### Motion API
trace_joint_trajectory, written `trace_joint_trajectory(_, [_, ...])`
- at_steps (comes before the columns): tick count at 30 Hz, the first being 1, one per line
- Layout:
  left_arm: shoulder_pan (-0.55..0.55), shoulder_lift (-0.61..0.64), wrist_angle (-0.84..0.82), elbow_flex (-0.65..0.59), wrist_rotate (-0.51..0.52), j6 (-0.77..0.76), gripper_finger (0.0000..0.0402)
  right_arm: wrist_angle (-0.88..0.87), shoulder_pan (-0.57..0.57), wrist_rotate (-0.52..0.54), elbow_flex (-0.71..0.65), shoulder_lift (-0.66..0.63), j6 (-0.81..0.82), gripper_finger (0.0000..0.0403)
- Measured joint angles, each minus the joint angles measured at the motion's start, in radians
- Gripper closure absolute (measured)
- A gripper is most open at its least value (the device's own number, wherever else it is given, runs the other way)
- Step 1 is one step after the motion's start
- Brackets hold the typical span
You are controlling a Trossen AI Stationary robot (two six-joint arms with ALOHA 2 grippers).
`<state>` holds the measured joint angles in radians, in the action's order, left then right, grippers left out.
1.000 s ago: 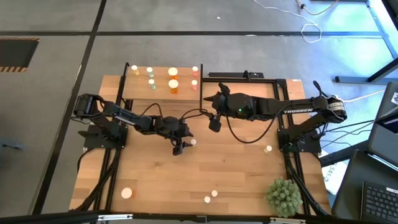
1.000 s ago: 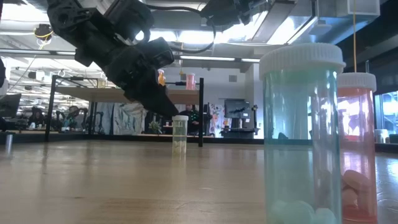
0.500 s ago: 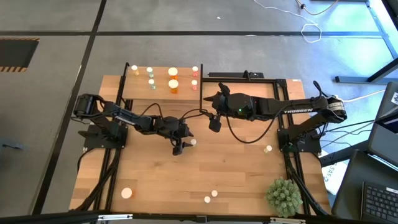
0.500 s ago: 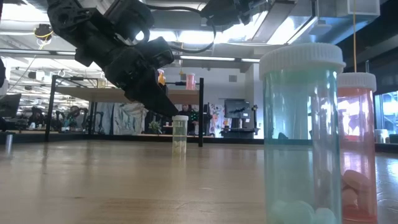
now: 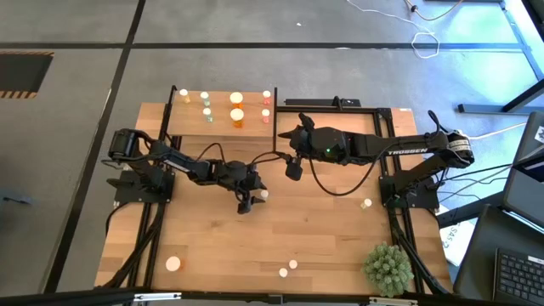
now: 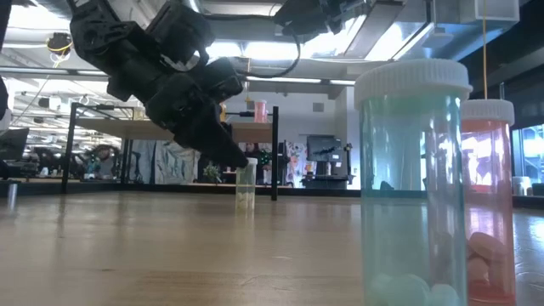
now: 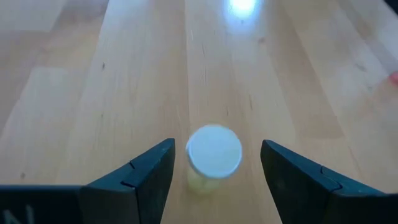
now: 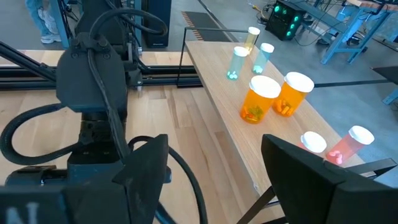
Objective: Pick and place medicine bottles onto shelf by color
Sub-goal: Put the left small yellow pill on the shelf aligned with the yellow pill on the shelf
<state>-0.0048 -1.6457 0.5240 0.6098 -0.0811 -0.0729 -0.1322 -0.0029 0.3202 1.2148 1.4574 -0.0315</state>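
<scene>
1. The left gripper (image 7: 214,171) is held spread open over a pale bottle (image 7: 213,151) standing mid-table, the bottle between its fingers, ungripped.
2. The pick is judged not yet in hand; lowering and closing are called for next.
3. The right gripper (image 8: 214,168) waits open near the shelf (image 5: 223,127).

The left gripper (image 5: 246,205) hangs low over mid-table with its fingers (image 7: 143,180) spread wide, while the right gripper (image 5: 292,172), also spread, waits raised near the table's back.
</scene>
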Motion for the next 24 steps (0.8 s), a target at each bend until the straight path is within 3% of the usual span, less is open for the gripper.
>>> trace_joint_trajectory(7, [-0.003, 0.000, -0.022, 0.000, 0.000, -0.097, 0.0169, 0.000, 0.000, 0.000, 0.000, 0.000, 0.000, 0.0142])
trace_joint_trajectory(24, [-0.004, 0.000, -0.019, 0.000, 0.016, -0.049, 0.0175, 0.000, 0.000, 0.000, 0.000, 0.000, 0.000, 0.0142])
